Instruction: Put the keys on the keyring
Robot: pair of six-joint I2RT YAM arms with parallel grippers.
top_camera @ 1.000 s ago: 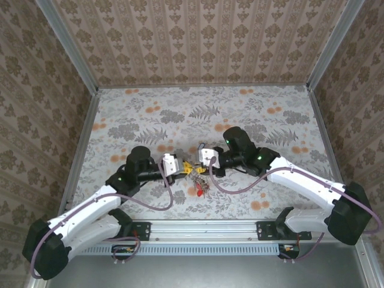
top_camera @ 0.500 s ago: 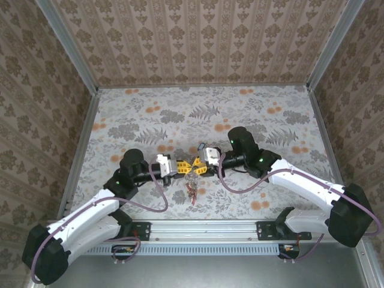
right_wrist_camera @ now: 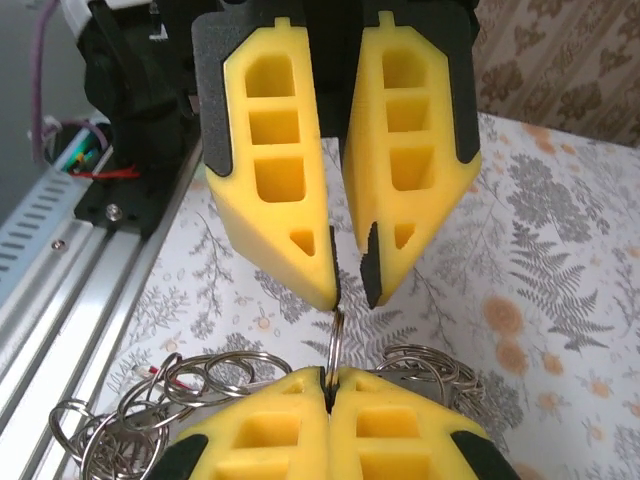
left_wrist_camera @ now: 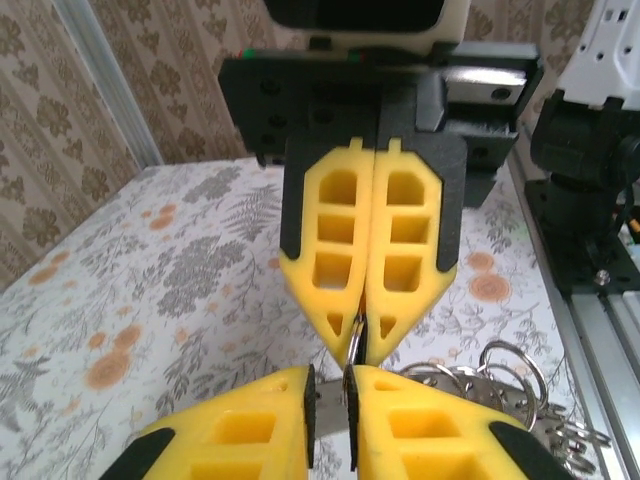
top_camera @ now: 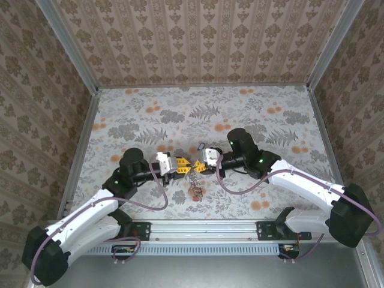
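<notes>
My two grippers meet tip to tip over the middle of the table. The right gripper (top_camera: 194,167) (right_wrist_camera: 329,372) is shut on the keyring (right_wrist_camera: 337,340), a thin metal ring seen edge-on that stands up from its jaws. The left gripper (top_camera: 183,167) (left_wrist_camera: 347,372) faces it with its jaws a narrow gap apart. One of its fingertips (right_wrist_camera: 328,290) touches the top of the keyring (left_wrist_camera: 355,340). The keys (top_camera: 195,183) hang below in a bunch with a red tag. Several loose wire rings (right_wrist_camera: 200,375) (left_wrist_camera: 500,365) spread out beside the fingers.
The floral tabletop (top_camera: 150,120) is walled by patterned panels at the back and sides. A metal rail (top_camera: 204,231) with both arm bases runs along the near edge, close below the hanging bunch.
Both grippers have drawn level and met tip to tip. The right jaws have closed on the keyring and the left jaws have parted slightly. The bunch has swung under the tips.
</notes>
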